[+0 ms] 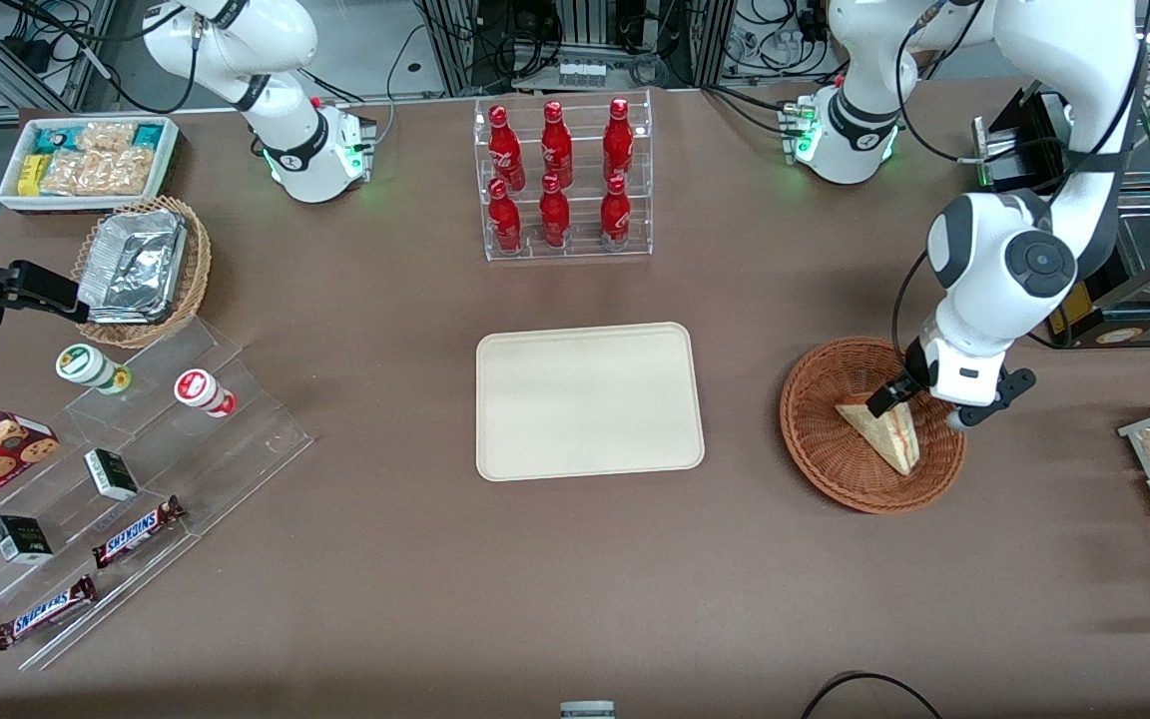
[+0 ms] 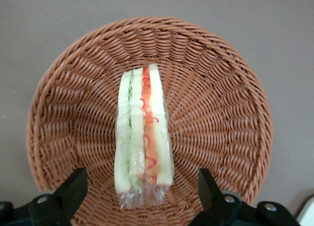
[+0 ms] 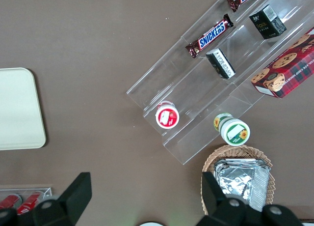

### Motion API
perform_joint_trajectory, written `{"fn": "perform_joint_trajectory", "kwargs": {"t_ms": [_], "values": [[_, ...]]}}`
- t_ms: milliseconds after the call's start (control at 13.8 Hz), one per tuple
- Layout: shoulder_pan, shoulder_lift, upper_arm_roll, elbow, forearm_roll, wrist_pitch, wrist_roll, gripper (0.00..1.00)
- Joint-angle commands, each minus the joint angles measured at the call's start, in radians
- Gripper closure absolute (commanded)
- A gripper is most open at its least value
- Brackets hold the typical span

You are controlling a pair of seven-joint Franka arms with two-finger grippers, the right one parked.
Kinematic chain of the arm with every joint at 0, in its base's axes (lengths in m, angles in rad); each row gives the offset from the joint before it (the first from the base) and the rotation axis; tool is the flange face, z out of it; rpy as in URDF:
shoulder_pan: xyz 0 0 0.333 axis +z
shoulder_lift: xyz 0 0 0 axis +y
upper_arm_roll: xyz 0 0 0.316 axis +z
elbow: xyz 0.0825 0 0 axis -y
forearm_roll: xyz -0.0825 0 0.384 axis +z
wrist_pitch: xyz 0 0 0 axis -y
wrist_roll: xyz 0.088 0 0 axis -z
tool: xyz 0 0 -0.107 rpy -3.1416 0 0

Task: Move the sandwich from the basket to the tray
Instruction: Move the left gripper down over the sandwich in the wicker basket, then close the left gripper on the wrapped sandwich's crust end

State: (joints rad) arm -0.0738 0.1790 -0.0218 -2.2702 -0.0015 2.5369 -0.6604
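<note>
Pick-up step: the tool [image 2: 142, 191] hangs wide open above the white triangular wedge sandwich [image 2: 143, 132] in the round reddish-brown wicker basket [image 2: 230, 103] — next, lower, close, lift, carry to the cream rectangular plastic tray [image 1: 590, 399].

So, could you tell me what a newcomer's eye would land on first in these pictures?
Probably the working arm's gripper, still above the reddish-brown basket with its fingers open over the wrapped sandwich. Next comes the bare cream tray at the table's middle, with the rack of red bottles farther from the front camera.
</note>
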Motion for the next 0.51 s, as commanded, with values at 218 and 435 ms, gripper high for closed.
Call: {"fn": "perform_joint_trajectory", "kwargs": {"t_ms": [218,435], "values": [[0.0,0.074,0.002,0.0,0.018,0.109,-0.062,0.0],[0.0,0.094,0.002,0.001,0.018,0.129,-0.064,0.57]]}}
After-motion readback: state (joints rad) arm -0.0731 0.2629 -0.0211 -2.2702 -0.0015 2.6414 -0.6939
